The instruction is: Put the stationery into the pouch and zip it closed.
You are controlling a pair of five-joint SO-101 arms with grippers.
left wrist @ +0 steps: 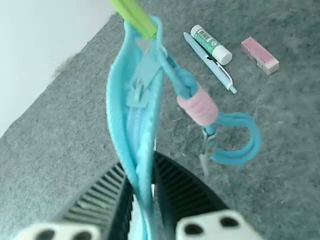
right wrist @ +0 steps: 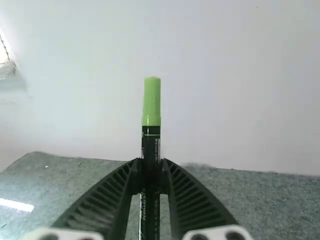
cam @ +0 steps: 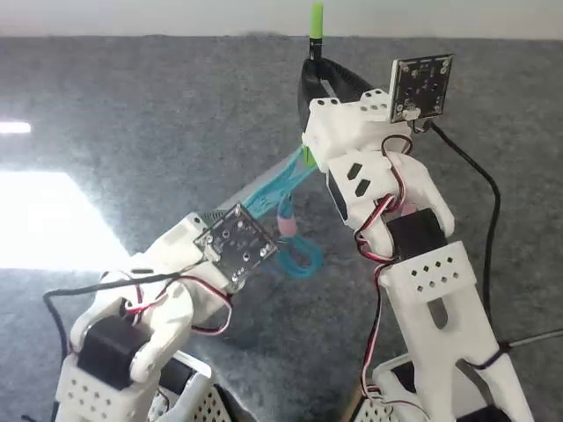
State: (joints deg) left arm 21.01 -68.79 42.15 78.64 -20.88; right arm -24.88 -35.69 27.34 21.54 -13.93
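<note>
left wrist view: left jaws pinch blue pouch (left wrist: 131, 120), right jaws clamp green-capped marker (right wrist: 151, 100).

- A hard white glare spreads over the table (cam: 132, 114) at the left edge of the high view, washing out the grey felt there.
- The wall (right wrist: 240, 75) glows evenly bright behind the marker (right wrist: 151, 135).
- In the left wrist view the pen (left wrist: 210, 62) and eraser (left wrist: 259, 55) throw only thin, soft shadows.
- The pouch (left wrist: 132, 115) is lit evenly, with slight shade in its folds.
</note>
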